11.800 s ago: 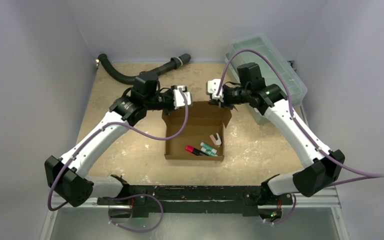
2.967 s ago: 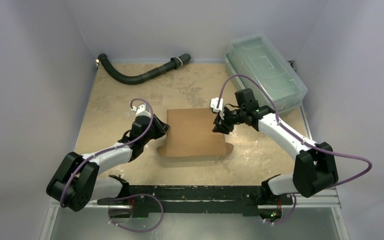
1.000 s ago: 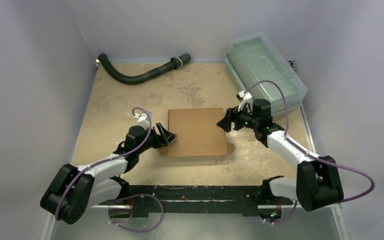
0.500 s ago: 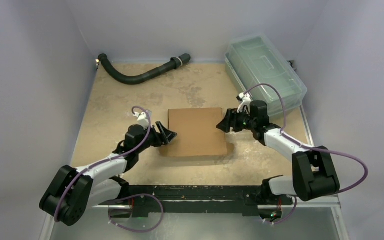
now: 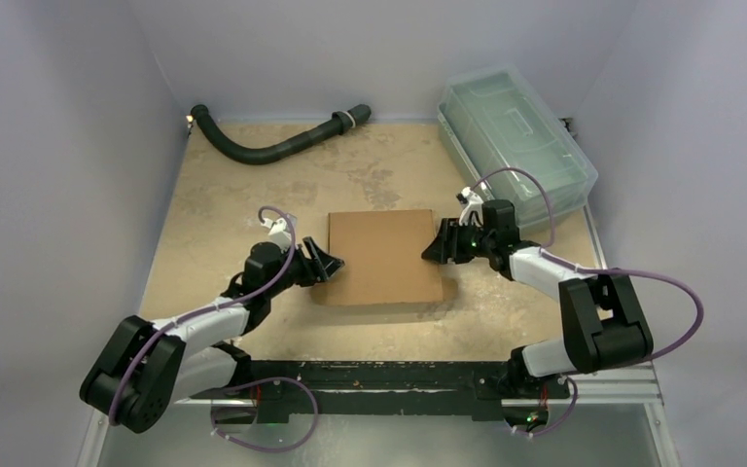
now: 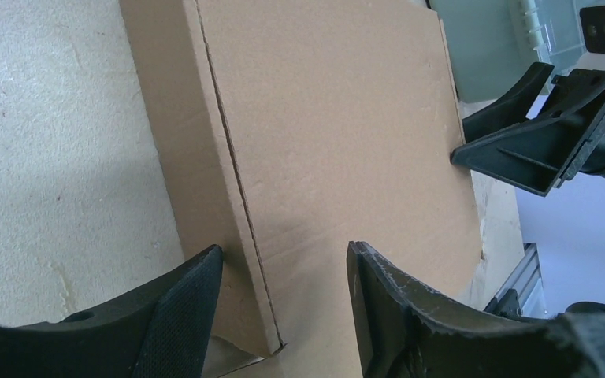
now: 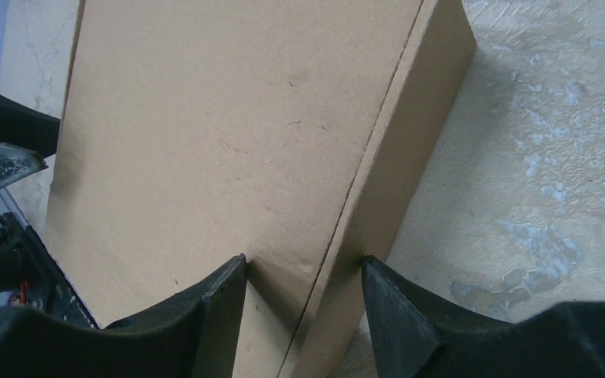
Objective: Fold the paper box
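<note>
Paper box shut | left end effector parted astride left edge | right end effector parted astride right edge

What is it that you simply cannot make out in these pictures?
- Inside of the paper box: every view, its closed lid covers it.
- Whether the left gripper or right gripper presses the cardboard: wrist views, their own fingers hide the contact.
- Contents of the plastic bin: top view, cloudy lid, too small.

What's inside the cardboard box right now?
The paper box is closed, its flat top panel covering the whole inside. Only plain brown cardboard shows, top and side walls; any contents cannot be seen.
</note>
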